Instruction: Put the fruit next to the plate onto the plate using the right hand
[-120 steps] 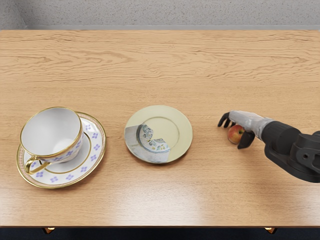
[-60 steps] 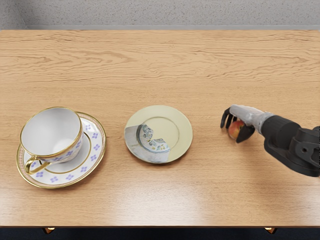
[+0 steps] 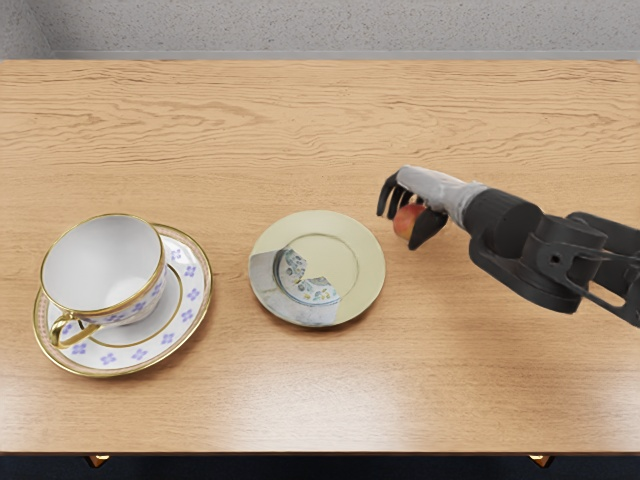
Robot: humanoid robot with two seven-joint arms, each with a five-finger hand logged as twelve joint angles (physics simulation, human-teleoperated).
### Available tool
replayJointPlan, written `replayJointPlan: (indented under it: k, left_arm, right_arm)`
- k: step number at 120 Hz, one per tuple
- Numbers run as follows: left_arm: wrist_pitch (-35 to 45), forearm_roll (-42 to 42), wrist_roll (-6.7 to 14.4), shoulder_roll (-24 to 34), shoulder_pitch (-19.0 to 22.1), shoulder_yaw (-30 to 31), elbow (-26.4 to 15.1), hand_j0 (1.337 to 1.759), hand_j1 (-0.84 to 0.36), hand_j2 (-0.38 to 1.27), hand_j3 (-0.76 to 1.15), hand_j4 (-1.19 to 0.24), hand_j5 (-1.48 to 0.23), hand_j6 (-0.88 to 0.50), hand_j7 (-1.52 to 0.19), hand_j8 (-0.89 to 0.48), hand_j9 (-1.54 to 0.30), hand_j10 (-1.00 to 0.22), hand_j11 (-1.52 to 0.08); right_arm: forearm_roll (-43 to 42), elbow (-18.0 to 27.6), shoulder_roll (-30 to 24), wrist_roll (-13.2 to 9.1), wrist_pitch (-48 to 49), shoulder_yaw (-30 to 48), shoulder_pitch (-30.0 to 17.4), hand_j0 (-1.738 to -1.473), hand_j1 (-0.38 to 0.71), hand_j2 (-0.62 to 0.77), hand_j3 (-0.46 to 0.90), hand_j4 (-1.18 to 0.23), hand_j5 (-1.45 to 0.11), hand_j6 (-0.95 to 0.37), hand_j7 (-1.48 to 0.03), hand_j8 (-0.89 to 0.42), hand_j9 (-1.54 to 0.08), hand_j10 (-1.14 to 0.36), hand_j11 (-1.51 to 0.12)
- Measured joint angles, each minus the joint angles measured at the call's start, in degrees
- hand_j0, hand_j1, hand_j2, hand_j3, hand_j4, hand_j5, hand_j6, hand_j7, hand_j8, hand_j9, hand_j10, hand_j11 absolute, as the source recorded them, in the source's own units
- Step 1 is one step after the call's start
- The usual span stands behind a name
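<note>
1. We see the right hand [image 3: 413,203] just off the upper right rim of the gold plate [image 3: 358,248], its arm coming in from the right of the plate.
2. Its dark fingers [image 3: 386,198] are curled down around a small red fruit [image 3: 404,222], with the thumb closing on the near side, so we read this as a grasp on the fruit.
3. The fruit sits beside the plate, not over it; we cannot tell whether it touches the wooden table [image 3: 320,120].
4. The plate's face holds nothing.
5. Well to the left of the plate, a white teacup [image 3: 100,262] stands upright on its flowered saucer [image 3: 192,288].
</note>
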Motion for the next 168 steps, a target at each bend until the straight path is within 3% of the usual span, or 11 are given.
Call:
replayJointPlan:
  k: [48,100,110,122,134,146,168]
  left_arm:
    - [0.0,0.0,0.0,0.0,0.0,0.0,0.0,1.658,0.06,0.05,0.00,-0.24,-0.32,-0.24,-0.32,-0.24,-0.32,-0.24,-0.32]
    - [0.0,0.0,0.0,0.0,0.0,0.0,0.0,1.658,0.06,0.05,0.00,-0.24,-0.32,-0.24,-0.32,-0.24,-0.32,-0.24,-0.32]
    - [0.0,0.0,0.0,0.0,0.0,0.0,0.0,1.658,0.06,0.05,0.00,-0.24,-0.32,-0.24,-0.32,-0.24,-0.32,-0.24,-0.32]
    - [0.0,0.0,0.0,0.0,0.0,0.0,0.0,1.658,0.06,0.05,0.00,-0.24,-0.32,-0.24,-0.32,-0.24,-0.32,-0.24,-0.32]
    - [0.0,0.0,0.0,0.0,0.0,0.0,0.0,1.658,0.06,0.05,0.00,-0.24,-0.32,-0.24,-0.32,-0.24,-0.32,-0.24,-0.32]
    - [0.0,0.0,0.0,0.0,0.0,0.0,0.0,1.658,0.06,0.05,0.00,-0.24,-0.32,-0.24,-0.32,-0.24,-0.32,-0.24,-0.32]
    - [0.0,0.0,0.0,0.0,0.0,0.0,0.0,1.658,0.06,0.05,0.00,-0.24,-0.32,-0.24,-0.32,-0.24,-0.32,-0.24,-0.32]
  right_arm:
    - [0.6,-2.4,14.2,0.0,0.2,-0.4,2.9,-1.658,0.29,0.33,0.00,-0.62,-0.86,-0.60,-0.83,-0.39,-0.85,-0.48,-0.82]
    - [0.3,-5.5,16.0,0.0,0.2,-1.6,-0.8,-1.657,0.27,0.30,0.00,-0.62,-0.83,-0.61,-0.81,-0.42,-0.83,-0.50,-0.81]
    - [1.3,-5.7,15.9,0.0,-0.6,-1.2,-1.1,-1.657,0.08,0.20,0.00,-0.42,-0.57,-0.42,-0.56,-0.29,-0.56,-0.34,-0.55]
    - [2.9,-5.3,15.3,0.0,-0.9,0.3,-1.0,-1.658,-0.07,0.12,0.00,-0.27,-0.36,-0.27,-0.36,-0.19,-0.36,-0.22,-0.35]
    - [9.9,-3.3,12.0,0.0,0.0,4.0,-0.9,-1.658,-0.17,0.07,0.00,-0.18,-0.24,-0.18,-0.23,-0.13,-0.24,-0.15,-0.23]
    - [22.3,-2.2,7.4,0.0,7.4,10.6,-0.9,-1.658,-0.22,0.04,0.00,-0.12,-0.16,-0.12,-0.16,-0.09,-0.16,-0.10,-0.16]
    - [50.9,-7.6,-4.4,0.0,28.4,19.6,-0.9,-1.658,-0.28,0.01,0.00,-0.07,-0.09,-0.07,-0.09,-0.06,-0.09,-0.06,-0.09]
